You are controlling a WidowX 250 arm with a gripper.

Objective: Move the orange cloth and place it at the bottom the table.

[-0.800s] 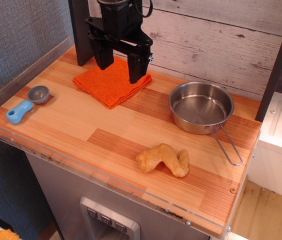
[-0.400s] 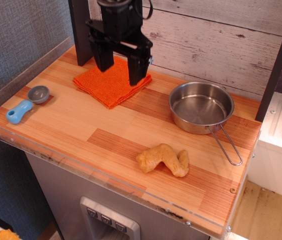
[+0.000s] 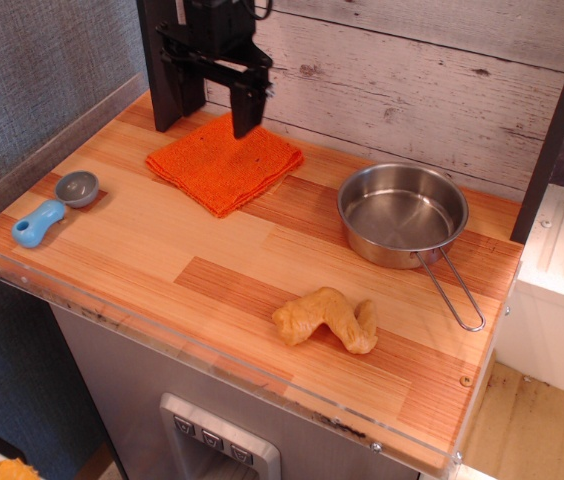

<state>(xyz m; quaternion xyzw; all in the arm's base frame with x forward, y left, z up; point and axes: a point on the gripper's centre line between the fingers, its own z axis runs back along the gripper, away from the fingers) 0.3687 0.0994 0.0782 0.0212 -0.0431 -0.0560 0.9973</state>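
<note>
The orange cloth (image 3: pixel 224 165) lies folded and flat at the back left of the wooden table (image 3: pixel 192 245). My black gripper (image 3: pixel 217 108) hangs over the cloth's far edge, close to the back wall. Its two fingers (image 3: pixel 247 112) are spread apart and hold nothing. It stands clear above the cloth and does not touch it. The front part of the table, near the clear acrylic rim (image 3: pixel 212 365), is bare wood.
A steel pan (image 3: pixel 402 213) with a wire handle stands at the right. A tan, lumpy dough-like thing (image 3: pixel 327 320) lies front centre. A blue-handled scoop (image 3: pixel 52 210) lies at the left edge. A dark post (image 3: pixel 157 60) stands behind the gripper.
The gripper has moved back and to the left, away from the middle of the cloth. It stayed open. The cloth has not moved.
</note>
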